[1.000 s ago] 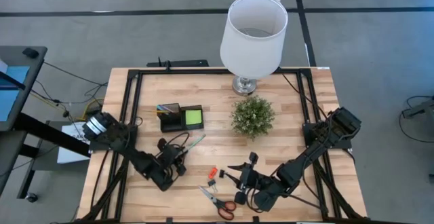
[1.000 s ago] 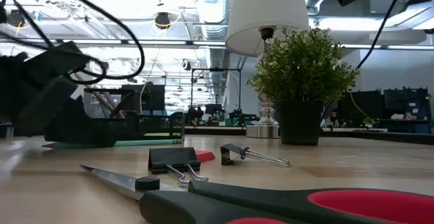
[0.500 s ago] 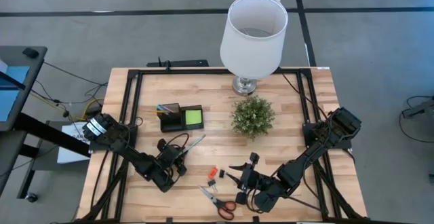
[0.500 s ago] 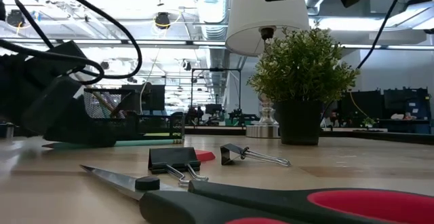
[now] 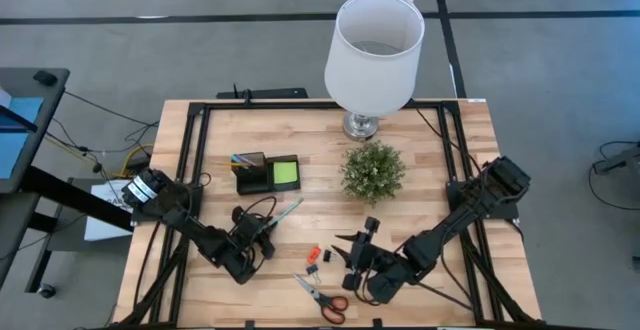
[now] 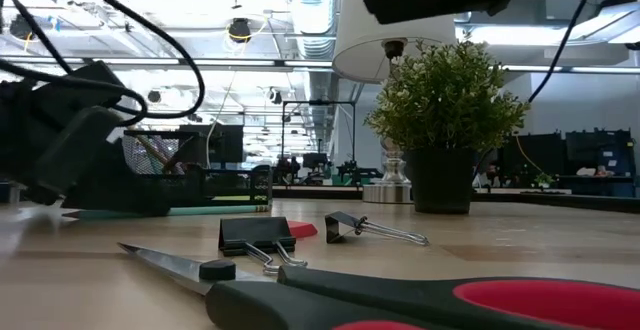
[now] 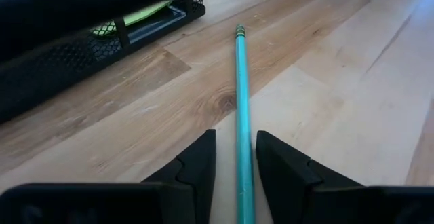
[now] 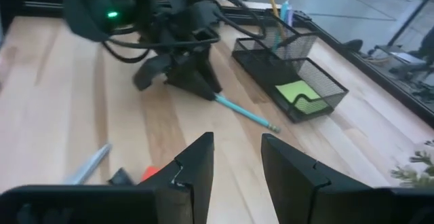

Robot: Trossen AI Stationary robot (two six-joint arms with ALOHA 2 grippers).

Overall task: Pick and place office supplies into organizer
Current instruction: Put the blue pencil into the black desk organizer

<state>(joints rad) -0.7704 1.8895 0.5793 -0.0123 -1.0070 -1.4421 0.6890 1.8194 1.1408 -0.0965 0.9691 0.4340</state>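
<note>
A teal pen (image 7: 239, 81) lies flat on the wooden table, pointing at the black mesh organizer (image 5: 268, 173). My left gripper (image 7: 235, 139) is low over the pen's near end, open, one finger on each side of it. A lime-green sticky pad (image 8: 300, 94) lies in the organizer's low tray, and a yellow pencil (image 8: 272, 0) stands in its taller compartment. My right gripper (image 8: 237, 142) hangs open and empty above the table, near the orange clip (image 5: 313, 254), the black clip (image 6: 255, 235) and the red-handled scissors (image 5: 322, 295).
A small green potted plant (image 5: 372, 170) stands right of the organizer, with a white-shaded lamp (image 5: 373, 45) behind it at the far edge. A second black clip (image 6: 350, 227) lies near the first. Black frame rails (image 5: 190, 140) run along the table's sides.
My right gripper has rolled a little and drifted slightly toward the table's far edge, still open. My left gripper has rolled slightly over the teal pen, which has stayed where it was.
</note>
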